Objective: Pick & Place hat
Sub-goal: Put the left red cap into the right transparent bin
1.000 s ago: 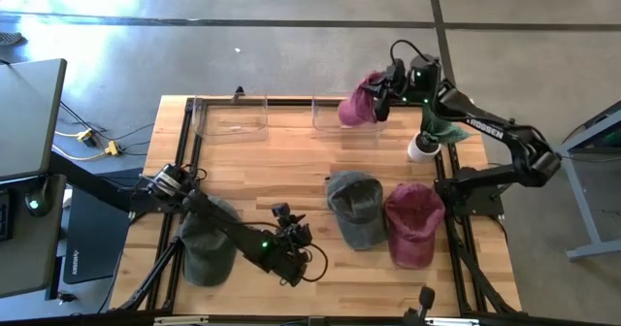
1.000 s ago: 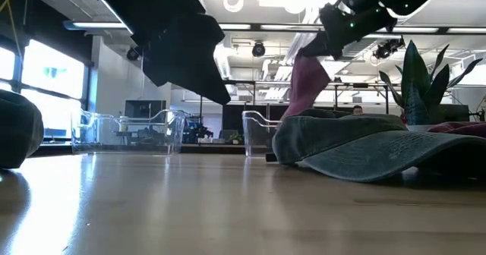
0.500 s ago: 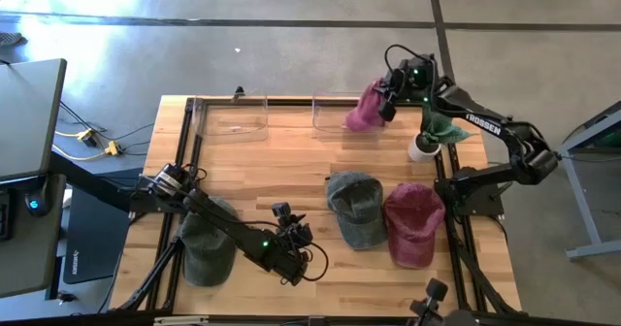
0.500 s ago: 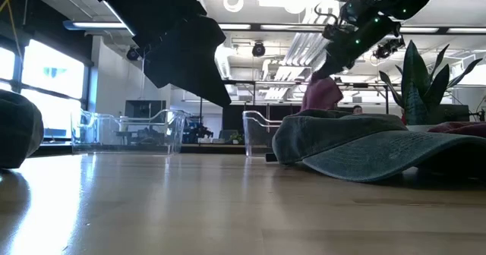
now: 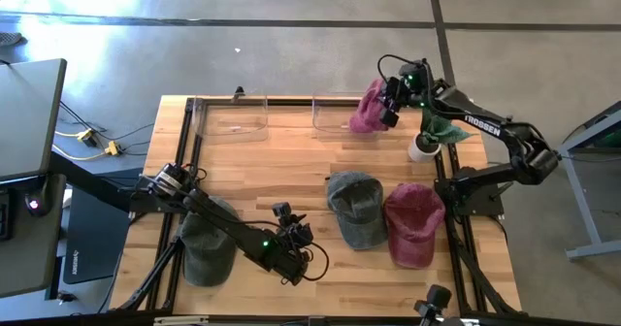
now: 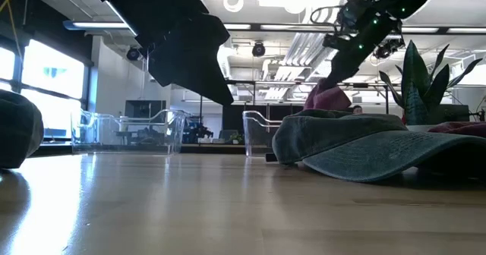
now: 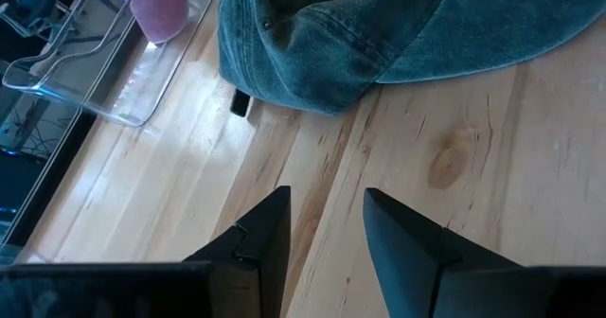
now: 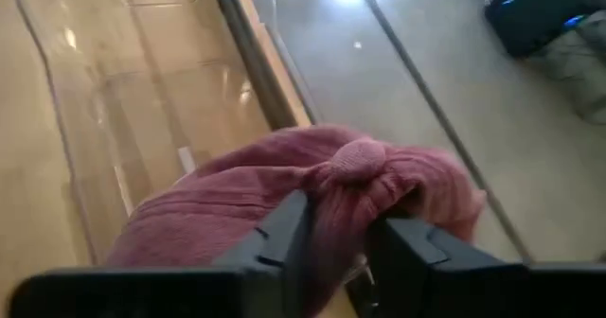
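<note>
The right gripper (image 5: 388,101) hangs at the worktop's far edge over the right-hand clear plastic bin (image 5: 335,118), its jaws narrowly parted around the knitted pink beanie (image 5: 367,111), which looks just delivered there. Three caps remain on the worktop (image 5: 291,171). The left gripper (image 7: 322,228), jaws part open and empty, waits near the front edge.

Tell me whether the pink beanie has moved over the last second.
Yes. In the high view the pink beanie has shifted right and sunk into the clear bin at the table's far edge.

Pink knit hat (image 5: 367,111); faded blue-green denim cap (image 5: 354,208); maroon cap (image 5: 414,222); dark grey-green cap (image 5: 208,244); pale wood-grain worktop (image 5: 291,166).
</note>
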